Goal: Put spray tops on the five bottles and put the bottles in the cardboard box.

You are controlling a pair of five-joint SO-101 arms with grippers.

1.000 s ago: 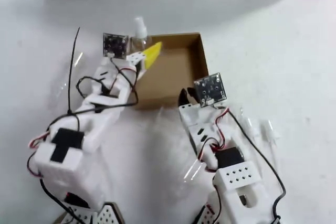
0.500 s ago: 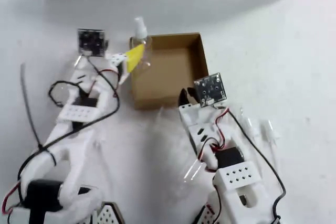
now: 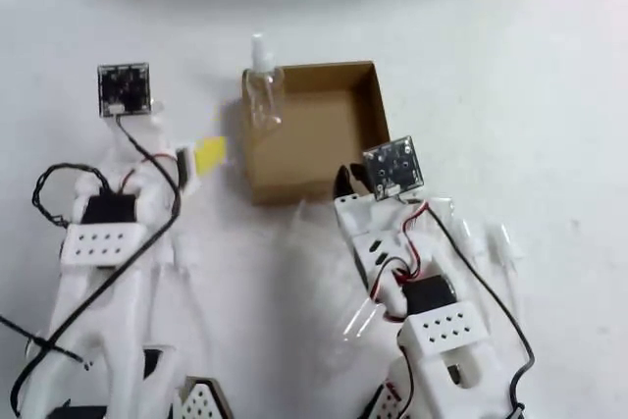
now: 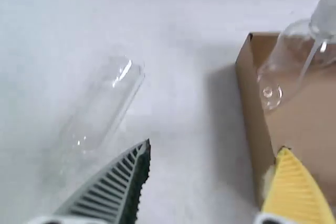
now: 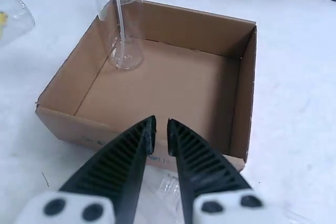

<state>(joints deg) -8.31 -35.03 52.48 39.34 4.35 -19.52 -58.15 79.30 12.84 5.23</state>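
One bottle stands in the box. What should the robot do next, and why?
Probably lower the left tool and close it on the bottle lying on the table beside the box. The tool is open right by it, and that bottle is outside the box.

we see the cardboard box point(image 5: 239, 93) as plain brown paperboard, matt, with raw cut edges. the standing bottle point(image 5: 119, 24) and the lying bottle point(image 4: 102, 106) are clear plastic, smooth and glossy, with bright glints. the left gripper point(image 4: 214, 149) has ribbed matt plastic fingers, one grey-green and one yellow. the right gripper point(image 5: 160, 123) has ribbed black plastic fingers, also matt. the table point(image 4: 184, 24) looks white, matt and faintly fuzzy.
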